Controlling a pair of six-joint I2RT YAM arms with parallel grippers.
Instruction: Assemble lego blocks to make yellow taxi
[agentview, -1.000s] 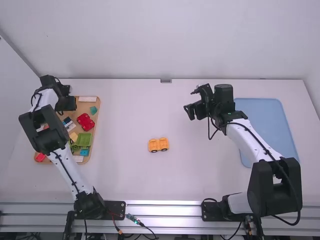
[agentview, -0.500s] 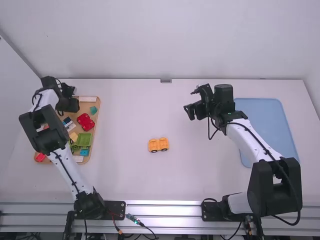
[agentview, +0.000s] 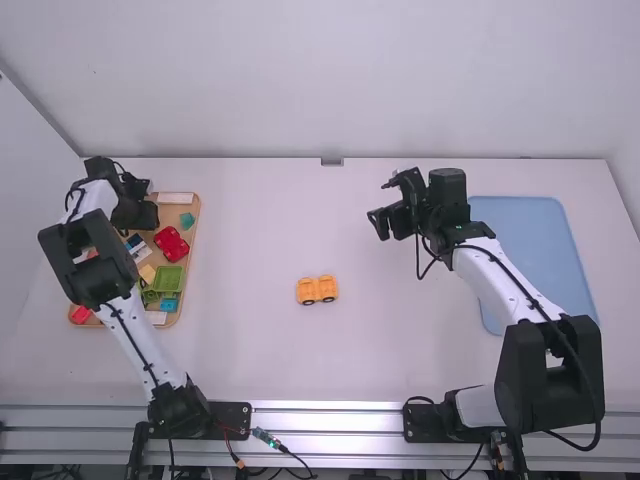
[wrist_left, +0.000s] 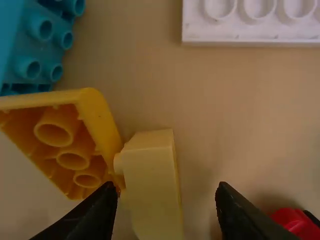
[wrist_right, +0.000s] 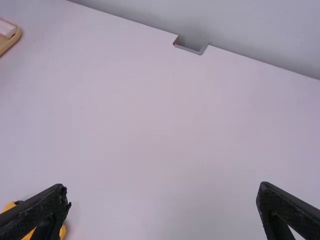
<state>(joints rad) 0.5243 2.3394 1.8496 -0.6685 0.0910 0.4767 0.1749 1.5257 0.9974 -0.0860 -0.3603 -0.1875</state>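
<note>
Over the left tray (agentview: 194, 232), your left gripper (agentview: 138, 207) has its jaws apart above a pale-yellow block (wrist_left: 152, 190); your right gripper's (agentview: 382, 203) are apart too, and the yellow wheeled piece (agentview: 317, 289) sits mid-worktop (agentview: 300, 360).
</note>
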